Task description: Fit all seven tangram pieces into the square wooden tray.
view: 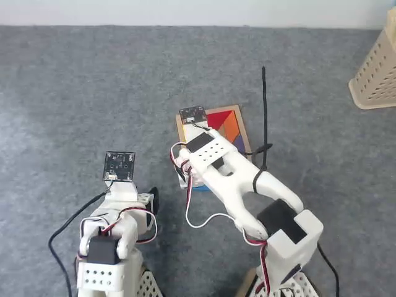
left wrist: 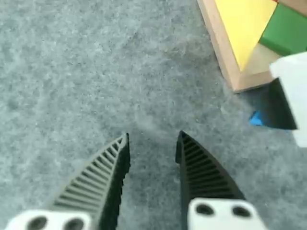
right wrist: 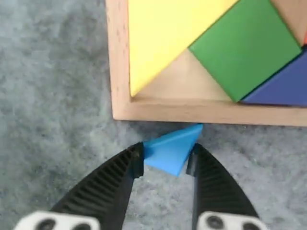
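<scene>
The square wooden tray [right wrist: 120,67] holds a yellow triangle [right wrist: 163,33], a green square [right wrist: 244,45] and a dark blue piece [right wrist: 283,88], with a bare triangular gap [right wrist: 184,84] between them. Just outside the tray's rim lies a small light blue triangle [right wrist: 170,148]; my right gripper [right wrist: 165,155] is shut on it, one finger on each side. In the high view the tray [view: 244,127] also shows a red piece [view: 218,117] and an orange piece [view: 231,128]. My left gripper [left wrist: 153,139] is open over bare carpet, short of the tray corner [left wrist: 230,72].
Grey carpet covers the whole table. A beige slatted basket [view: 377,68] stands at the far right edge. A black cable [view: 265,111] runs along the tray's right side. The right arm's white body [view: 247,185] lies over the tray's near side.
</scene>
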Tool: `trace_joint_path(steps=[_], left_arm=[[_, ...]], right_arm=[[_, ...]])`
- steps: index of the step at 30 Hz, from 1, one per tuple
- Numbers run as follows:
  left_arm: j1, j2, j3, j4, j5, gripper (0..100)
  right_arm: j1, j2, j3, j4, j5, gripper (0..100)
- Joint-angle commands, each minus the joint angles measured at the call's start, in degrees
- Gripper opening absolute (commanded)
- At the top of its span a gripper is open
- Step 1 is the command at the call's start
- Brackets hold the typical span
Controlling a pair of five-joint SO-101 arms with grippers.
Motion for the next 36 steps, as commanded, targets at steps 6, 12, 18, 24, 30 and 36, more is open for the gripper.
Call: trace_joint_path(steps=[6,12,18,24,30,36], left_arm=[[-0.26,-1.14,-0.13,-0.35,0.35,15],[-0.26,-1.14,-0.13,-0.35,0.35,15],[-0.26,-1.14,-0.13,-0.35,0.35,15],[-0.26,-1.14,-0.13,-0.35,0.35,15],[-0.26,-1.14,-0.13,-0.35,0.35,15],[-0.26,-1.14,-0.13,-0.35,0.35,15]], right_arm=[[13.32,-1.27,0.18,12.09,12.31,1.7],[18.86,-5.41,0.18,13.93,17.14,1.3],[13.76,-17.19,2.02,11.38,15.21,1.7],[1.98,-21.49,2.02,8.48,15.12,17.5],[0.31,-11.30,0.62,6.81,7.30,18.0],[0.04,-3.30,-3.69,6.90,6.33,15.9]])
